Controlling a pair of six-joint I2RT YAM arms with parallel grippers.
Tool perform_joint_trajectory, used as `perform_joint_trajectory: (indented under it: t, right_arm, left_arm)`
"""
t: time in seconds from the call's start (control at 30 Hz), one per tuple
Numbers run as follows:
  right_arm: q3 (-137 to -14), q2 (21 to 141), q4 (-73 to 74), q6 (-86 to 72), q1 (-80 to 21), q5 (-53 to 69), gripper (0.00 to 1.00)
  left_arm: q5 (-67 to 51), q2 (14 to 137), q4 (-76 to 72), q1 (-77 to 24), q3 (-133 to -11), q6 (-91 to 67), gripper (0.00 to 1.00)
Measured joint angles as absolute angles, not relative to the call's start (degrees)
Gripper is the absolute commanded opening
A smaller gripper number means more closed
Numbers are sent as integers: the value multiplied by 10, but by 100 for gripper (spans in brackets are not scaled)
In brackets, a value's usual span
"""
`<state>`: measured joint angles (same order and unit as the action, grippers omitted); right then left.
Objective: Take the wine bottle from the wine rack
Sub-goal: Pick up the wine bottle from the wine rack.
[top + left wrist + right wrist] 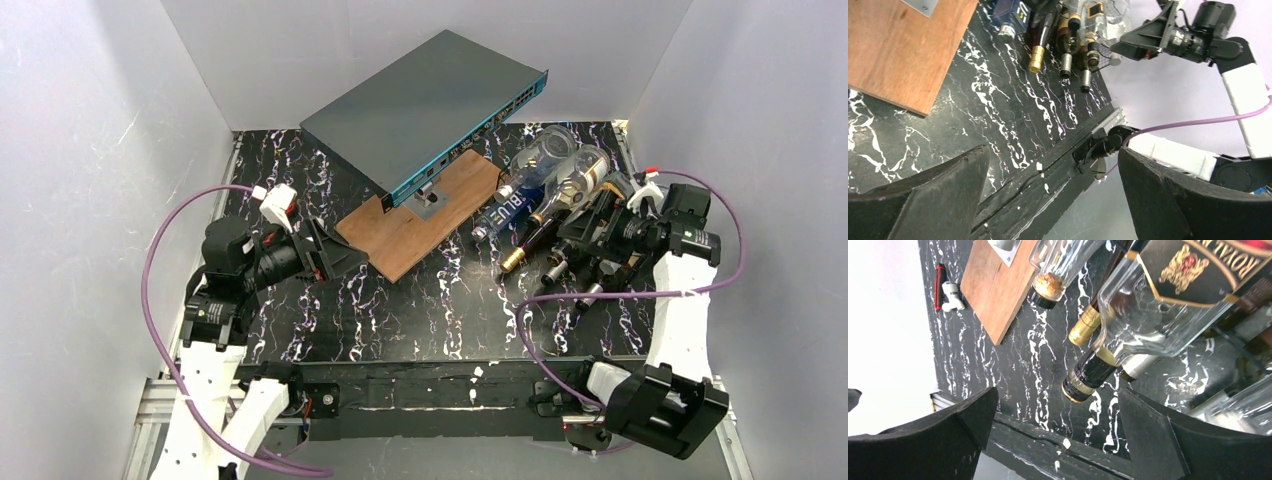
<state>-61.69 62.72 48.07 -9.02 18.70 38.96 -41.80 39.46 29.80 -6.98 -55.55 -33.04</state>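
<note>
The wine rack (1104,56), thin black wire with a grid end, stands at the right and is mostly hidden under several lying bottles. A dark wine bottle with a gold foil neck (522,248) points toward the near edge; it also shows in the right wrist view (1085,325) and the left wrist view (1036,58). A clear bottle with a black label (1168,295) lies over it, its dark capped neck (1082,382) just above my open, empty right gripper (1058,410). In the top view the right gripper (585,242) sits at the rack's near right side. My left gripper (335,255) is open and empty, far left of the rack.
A brown wooden board (425,215) carries a grey network switch (425,105) at the middle back. A clear blue-lettered bottle (512,203) with a cork (1048,287) lies on the rack's left side. White walls close in on three sides.
</note>
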Motion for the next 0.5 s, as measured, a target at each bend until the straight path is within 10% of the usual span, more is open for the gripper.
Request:
perform_joint_trajectory:
  t: [0.23,0.37,0.5]
  right_arm:
    - [-531,576,464,-160,199,426,100]
    - [-615,594,486,-106,199,385,100]
    - [-629,605,507,-90,199,368,100]
  left_arm:
    - [-407,374,284,-158,-577,-340,99]
    - [-201,537,297,-509,-701,-293,99]
    - [-88,636,309,-627,-752,-247,99]
